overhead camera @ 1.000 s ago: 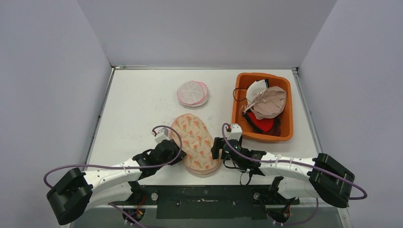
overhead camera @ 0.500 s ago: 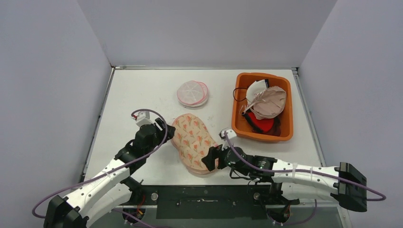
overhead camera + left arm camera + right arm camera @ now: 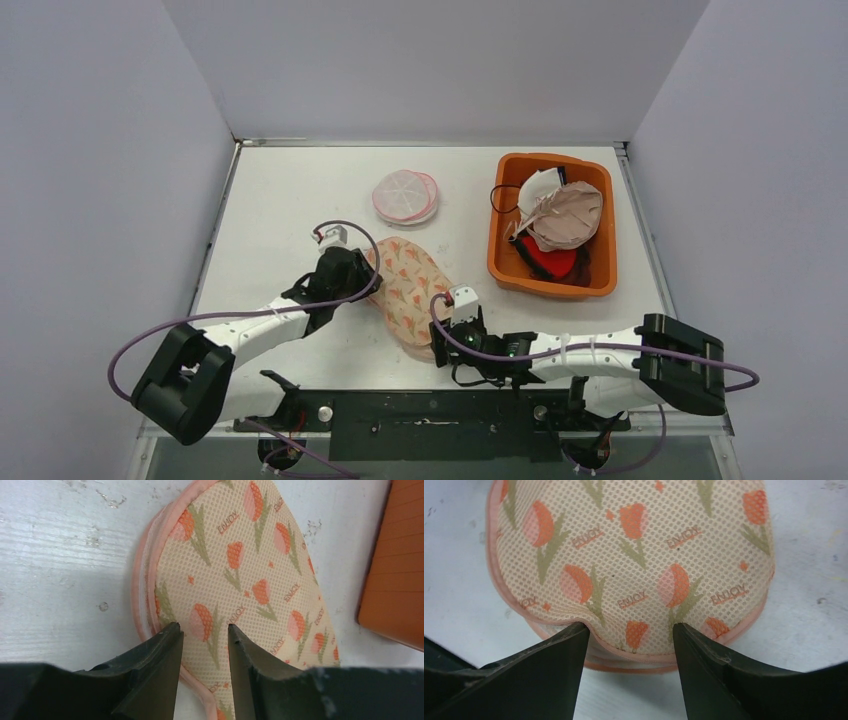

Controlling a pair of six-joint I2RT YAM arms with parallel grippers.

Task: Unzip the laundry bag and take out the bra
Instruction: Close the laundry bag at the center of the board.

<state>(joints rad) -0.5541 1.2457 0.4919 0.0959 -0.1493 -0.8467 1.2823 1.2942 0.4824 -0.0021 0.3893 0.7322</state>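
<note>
on table (image 3: 280, 190): tulip-print laundry bag (image 3: 410, 290), pink-rimmed; left end effector (image 3: 202, 628) narrowly open, right end effector (image 3: 629, 628) wider, both empty.

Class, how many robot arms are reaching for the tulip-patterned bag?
2: the left gripper at the far left edge of the bag, the right gripper at its near end. None seem hidden.

Right pincer (image 3: 629, 628) — now nearside of bag (image 3: 639, 545)

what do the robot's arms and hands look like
The left arm and right arm have white links, black joints and bulky black elbow blocks, each trailed by a purple cable. The left hand and right hand each carry two dark, wedge-shaped fingers.
</note>
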